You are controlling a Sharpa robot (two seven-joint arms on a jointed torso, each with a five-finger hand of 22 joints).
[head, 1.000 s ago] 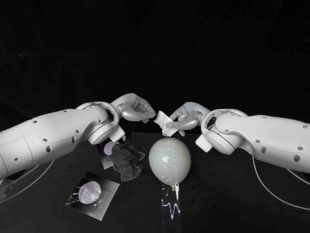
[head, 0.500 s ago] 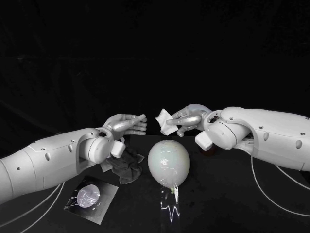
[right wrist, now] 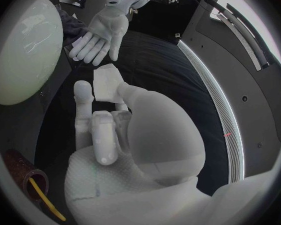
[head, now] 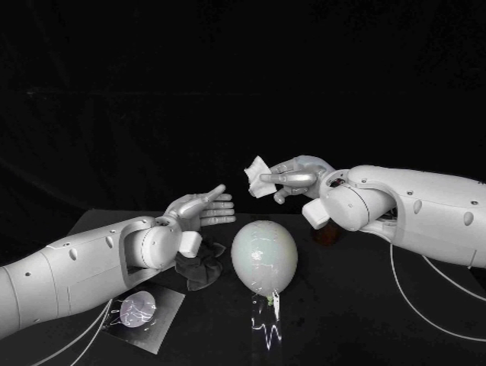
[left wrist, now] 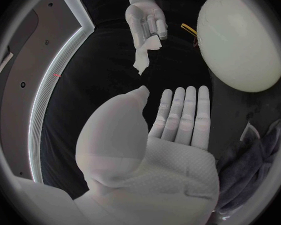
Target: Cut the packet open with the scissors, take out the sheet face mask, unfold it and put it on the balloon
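A pale oval balloon lies on the black table, also seen as the balloon and the balloon. Above and behind it my right hand pinches a small folded white sheet mask; the mask sits between thumb and fingers of the hand. My left hand hovers left of the balloon, fingers straight and together, holding nothing; its flat palm faces the mask. An opened silvery packet lies at the front left.
A dark crumpled cloth lies between my left forearm and the balloon. A clear foil strip trails from the balloon's knot toward the front. A dark cup with a yellow stick in it stands by my right arm, behind the balloon.
My left hand turned and dropped slightly. My right hand kept the folded mask and lifted it slightly.
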